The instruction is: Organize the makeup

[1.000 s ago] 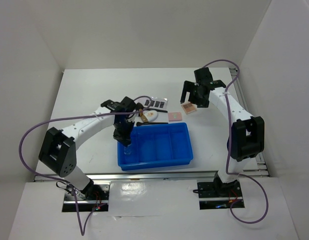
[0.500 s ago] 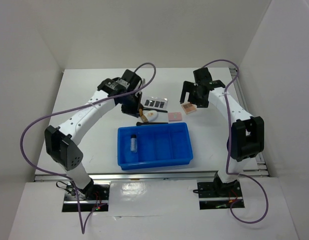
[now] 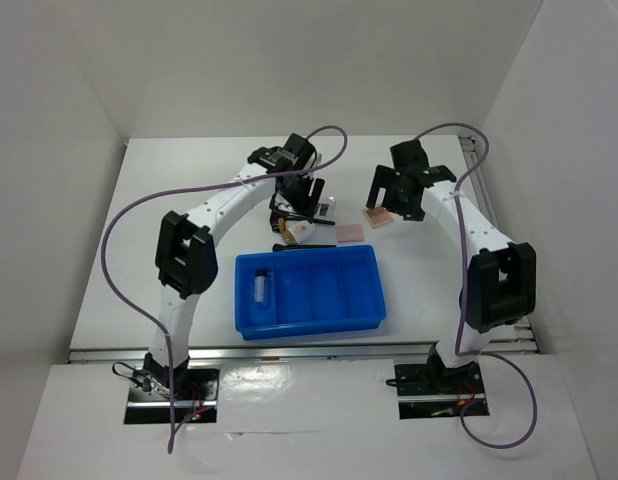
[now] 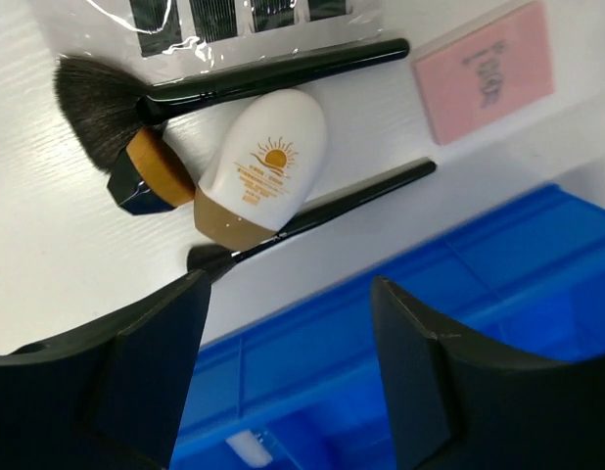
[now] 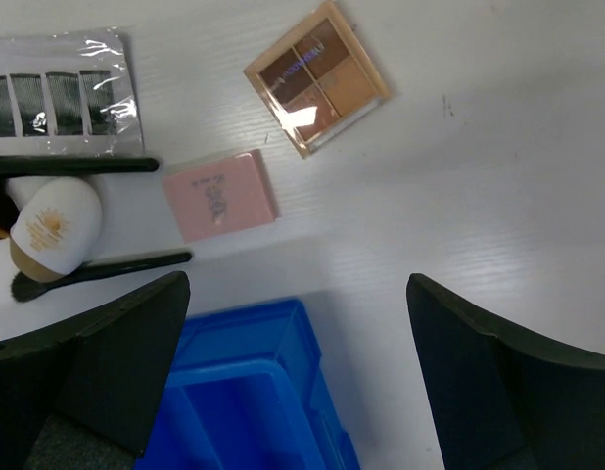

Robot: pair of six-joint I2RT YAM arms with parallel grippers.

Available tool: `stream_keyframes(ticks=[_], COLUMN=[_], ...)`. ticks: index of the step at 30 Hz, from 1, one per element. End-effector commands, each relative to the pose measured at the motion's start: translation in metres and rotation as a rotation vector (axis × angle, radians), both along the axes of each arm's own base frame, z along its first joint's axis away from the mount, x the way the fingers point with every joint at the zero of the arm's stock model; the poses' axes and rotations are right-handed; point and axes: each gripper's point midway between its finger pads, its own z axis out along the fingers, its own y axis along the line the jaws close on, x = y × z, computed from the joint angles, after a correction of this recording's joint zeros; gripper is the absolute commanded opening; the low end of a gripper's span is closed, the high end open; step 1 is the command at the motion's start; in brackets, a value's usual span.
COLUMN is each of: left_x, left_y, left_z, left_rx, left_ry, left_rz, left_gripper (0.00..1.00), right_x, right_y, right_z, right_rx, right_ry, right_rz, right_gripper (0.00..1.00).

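Observation:
My left gripper [image 4: 288, 294] is open and empty, hovering at the far rim of the blue tray [image 4: 449, 313]. Just beyond it lie a white oval tube [image 4: 268, 166], a thin black brush [image 4: 327, 204], a big dark-bristled brush [image 4: 273, 70], a stubby tan brush [image 4: 146, 181], a pink square [image 4: 484, 69] and a clear packet of dark strips [image 4: 234, 15]. The clear vial [image 3: 263, 287] lies in the tray's left compartment. My right gripper [image 5: 298, 294] stands open above the tray's far right corner, with a tan palette [image 5: 317, 78] and the pink square [image 5: 221, 196] beyond it.
The blue divided tray [image 3: 374, 290] sits at the centre near the arms. White walls close in the table on the left, the back and the right. A purple cable [image 3: 139, 210] loops off the left arm.
My left gripper has left the vial in the tray's left compartment, swung back over the brushes and opened. The right arm has barely moved.

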Motion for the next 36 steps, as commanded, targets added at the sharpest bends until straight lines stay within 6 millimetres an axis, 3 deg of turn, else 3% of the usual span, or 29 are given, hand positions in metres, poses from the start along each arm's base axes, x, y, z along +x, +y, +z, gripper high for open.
stream_keyframes(ticks=[1, 7, 15, 22, 25, 31, 36], left_x=[0.015, 0.022, 0.023, 0.023, 0.025, 0.027, 0.027], left_y=[-0.011, -0.012, -0.007, -0.004, -0.005, -0.003, -0.003], left_z=[0.004, -0.034, -0.063, -0.078, -0.084, -0.092, -0.096], left_rx=[-0.017, 0.032, 0.098, 0.121, 0.125, 0.146, 0.150], left_ry=[-0.059, -0.022, 0.011, 0.033, 0.040, 0.043, 0.051], left_rz=[-0.052, -0.077, -0.119, -0.115, -0.116, -0.108, -0.109], left_gripper=[0.80, 0.82, 0.83, 0.98, 0.98, 0.88, 0.88], right_x=[-0.007, -0.012, -0.007, -0.001, 0.001, 0.003, 0.003], right_y=[-0.017, -0.029, -0.032, -0.031, -0.031, -0.030, -0.030], right_z=[0.033, 0.030, 0.023, 0.018, 0.018, 0.018, 0.018], right_rx=[-0.005, -0.031, -0.043, -0.046, -0.046, -0.051, -0.051], right_ry=[-0.103, -0.086, -0.062, -0.048, -0.049, -0.048, -0.048], right_rz=[-0.069, -0.090, -0.092, -0.091, -0.091, -0.084, -0.084], right_gripper=[1.00, 1.00, 1.00, 1.00, 1.00, 1.00, 1.00])
